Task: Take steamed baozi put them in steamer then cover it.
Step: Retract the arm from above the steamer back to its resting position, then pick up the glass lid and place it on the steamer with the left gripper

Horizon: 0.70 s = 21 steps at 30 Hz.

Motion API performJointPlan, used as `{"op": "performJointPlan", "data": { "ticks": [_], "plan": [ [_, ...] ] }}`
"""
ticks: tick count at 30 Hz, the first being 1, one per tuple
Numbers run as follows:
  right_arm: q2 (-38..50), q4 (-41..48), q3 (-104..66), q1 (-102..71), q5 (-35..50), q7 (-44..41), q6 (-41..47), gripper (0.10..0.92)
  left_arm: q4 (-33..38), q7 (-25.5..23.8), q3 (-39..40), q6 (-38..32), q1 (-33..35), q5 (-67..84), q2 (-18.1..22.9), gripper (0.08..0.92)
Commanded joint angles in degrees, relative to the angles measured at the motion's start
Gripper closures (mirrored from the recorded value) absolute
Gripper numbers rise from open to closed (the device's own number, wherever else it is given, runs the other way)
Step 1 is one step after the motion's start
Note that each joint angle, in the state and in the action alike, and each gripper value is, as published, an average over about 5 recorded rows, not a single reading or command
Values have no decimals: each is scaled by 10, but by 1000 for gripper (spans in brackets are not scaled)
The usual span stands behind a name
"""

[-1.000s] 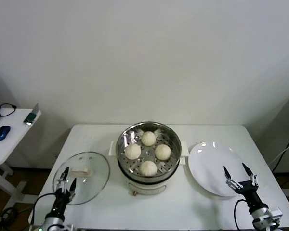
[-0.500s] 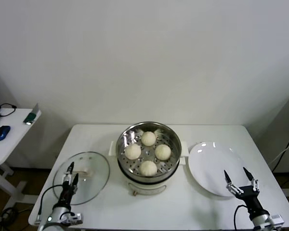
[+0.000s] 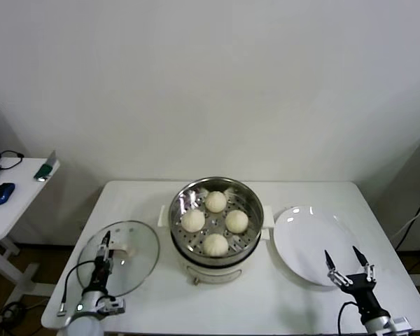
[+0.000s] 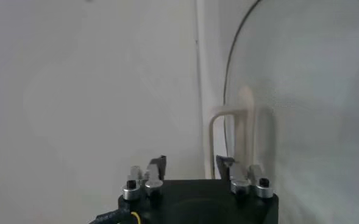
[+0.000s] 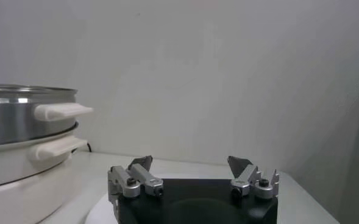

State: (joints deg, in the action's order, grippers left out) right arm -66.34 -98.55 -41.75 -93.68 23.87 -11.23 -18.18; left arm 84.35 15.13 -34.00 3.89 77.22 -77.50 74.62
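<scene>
Four steamed baozi (image 3: 215, 222) inside the steamer (image 3: 216, 185) at worktop (image 3: 266, 308) centre. Left pincer (image 3: 106, 245) over the glass lid (image 3: 136, 259), mostly open, empty. Right pincer (image 3: 346, 260) spread wide, empty, near front-right corner.

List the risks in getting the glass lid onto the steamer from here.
1. The left gripper is over the glass lid, open, near its whitish handle; a shallow grasp on that small handle could let the lid slip.
2. The four baozi sit low in the steamer; a tilted lid might still press on them.
3. The right gripper hangs open by the white plate, clear of the lid's path.
</scene>
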Motion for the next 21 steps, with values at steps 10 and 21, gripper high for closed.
{"op": "performJointPlan", "data": {
  "ticks": [10,21],
  "plan": [
    [-17,-3,3,1,-7,-1,-1,203,-4,10,-1,13,-4,8,7,727],
    [-24,-13,3,-2,-14,-1,1,203,108,-16,-11,14,16,91,-23,852]
  ]
}}
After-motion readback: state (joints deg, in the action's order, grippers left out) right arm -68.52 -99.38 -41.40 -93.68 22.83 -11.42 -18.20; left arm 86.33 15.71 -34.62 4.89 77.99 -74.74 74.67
